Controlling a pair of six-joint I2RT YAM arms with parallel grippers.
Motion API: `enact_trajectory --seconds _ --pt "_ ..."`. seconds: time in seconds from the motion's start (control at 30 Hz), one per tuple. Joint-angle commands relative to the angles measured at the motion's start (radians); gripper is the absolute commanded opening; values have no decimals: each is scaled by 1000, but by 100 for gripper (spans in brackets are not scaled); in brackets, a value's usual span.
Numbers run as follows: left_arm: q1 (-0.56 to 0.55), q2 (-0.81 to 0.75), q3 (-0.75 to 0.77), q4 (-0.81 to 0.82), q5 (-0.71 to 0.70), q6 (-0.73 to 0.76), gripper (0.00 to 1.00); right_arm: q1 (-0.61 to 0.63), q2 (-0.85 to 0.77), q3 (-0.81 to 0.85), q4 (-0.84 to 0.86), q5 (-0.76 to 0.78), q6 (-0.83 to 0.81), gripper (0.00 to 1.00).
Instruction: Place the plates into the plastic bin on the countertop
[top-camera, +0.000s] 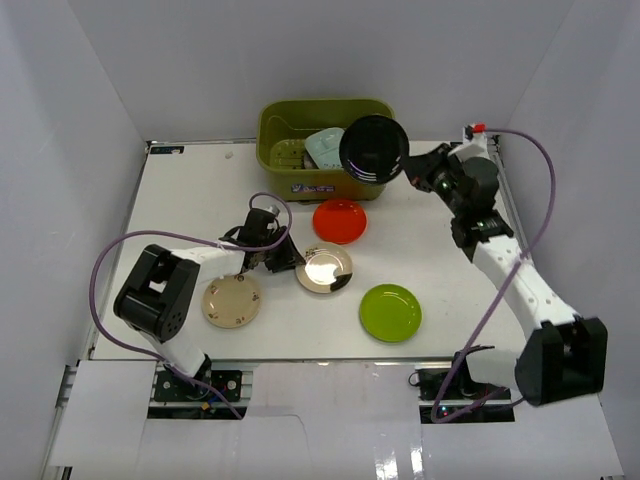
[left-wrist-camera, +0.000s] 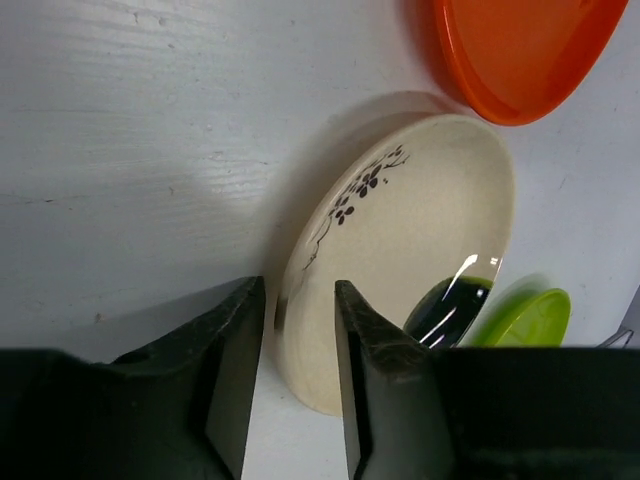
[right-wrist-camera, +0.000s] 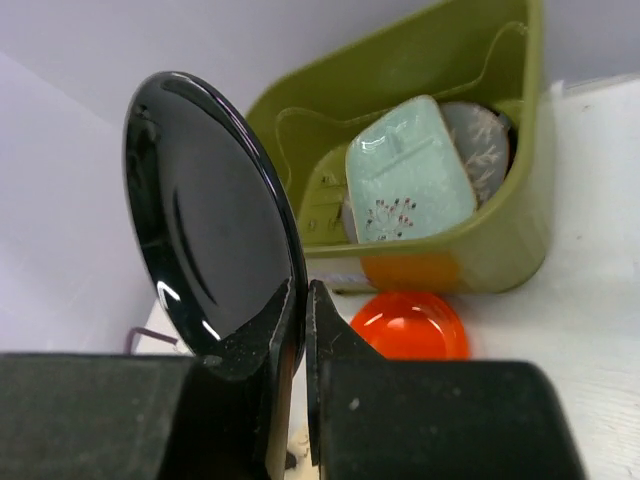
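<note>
My right gripper is shut on the rim of the glossy black plate, holding it on edge above the right front corner of the olive-green plastic bin. The right wrist view shows the same grip on the black plate. A pale teal plate and a grey patterned plate lie in the bin. My left gripper is open, its jaws straddling the left rim of a cream plate with a flower sprig and a black patch, on the countertop.
A red plate lies in front of the bin. A lime green plate lies near the front right, and a beige plate near the front left under my left arm. White walls enclose the counter.
</note>
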Motion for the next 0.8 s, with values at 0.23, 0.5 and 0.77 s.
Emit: enact_trajectory --seconds 0.23,0.5,0.77 --pt "-5 -199 -27 -62 -68 53 0 90 676 737 -211 -12 -117 8" --pt "-3 -501 111 -235 -143 99 0 142 998 1057 -386 9 -171 10" --pt "26 -388 415 -265 -290 196 0 151 952 1043 -396 17 -211 61"
